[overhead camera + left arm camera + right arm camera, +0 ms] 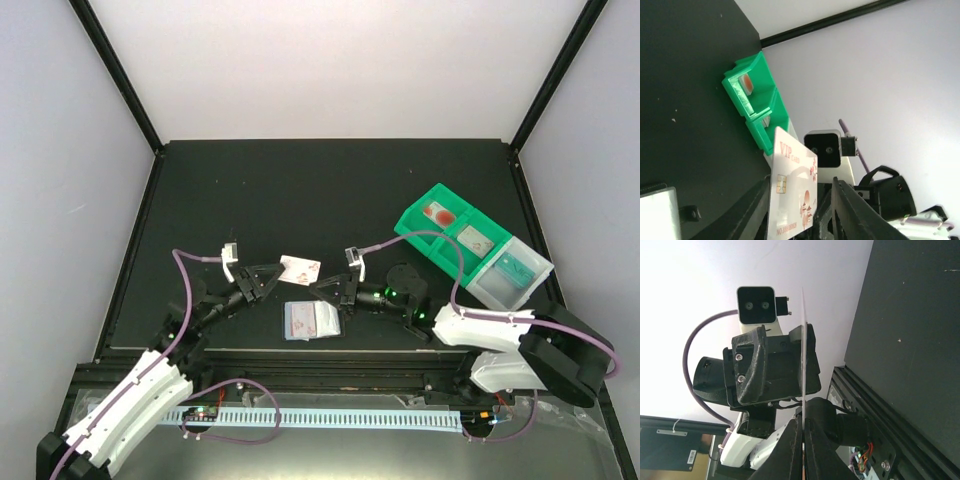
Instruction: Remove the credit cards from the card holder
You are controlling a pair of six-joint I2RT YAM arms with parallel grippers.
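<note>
The card holder [310, 320] is seen lying open on the table [250, 190], pale inner side up. Just beyond it, on the side away from the arm bases and lifted clear of it, a white card [790, 192] with red marks is held in the air between the two grippers. The left gripper [272, 276], reaching in from the holder's left, is shown in its wrist view with fingers spread to either side of the card. A gap is visible on one side, so no grip is judged there. The right gripper [802, 421], coming from the holder's right, is seen with fingers pressed together in line with the edge-on card, which is judged to be pinched by it. Well off to the holder's far right a green tray [415, 218] is set, with small flat items in its compartments that cannot be named with certainty.

The card is judged light, stiff and smooth-faced, so slipping is likely if only a corner is pinched. It is best taken flat across both faces, near the middle of a short edge. Whether more cards remain in the holder's pockets cannot be told
</note>
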